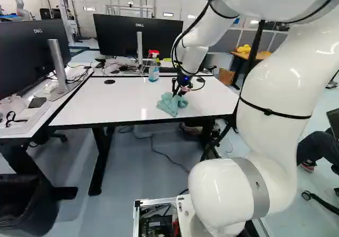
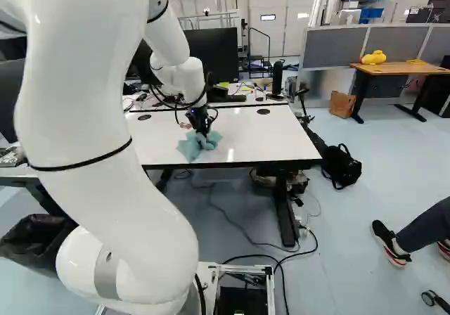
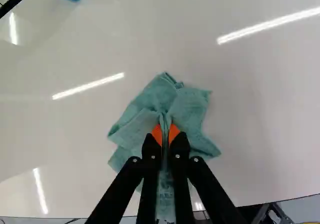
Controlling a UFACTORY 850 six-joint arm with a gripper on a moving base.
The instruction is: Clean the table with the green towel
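Observation:
In the left base view my gripper points down at the white table, over the green towel. The wrist view shows the gripper shut on the towel, a bunched fold pinched between its orange pads. Loose parts of the cloth spread around the fingertips on the tabletop, crumpled. The right base view has the towel lying near the table's front edge, partly hidden by the gripper.
A spray bottle stands on the table behind the towel. Monitors and cables are at the table's back. To the left is another desk with a monitor. A black bag lies on the floor right of the table.

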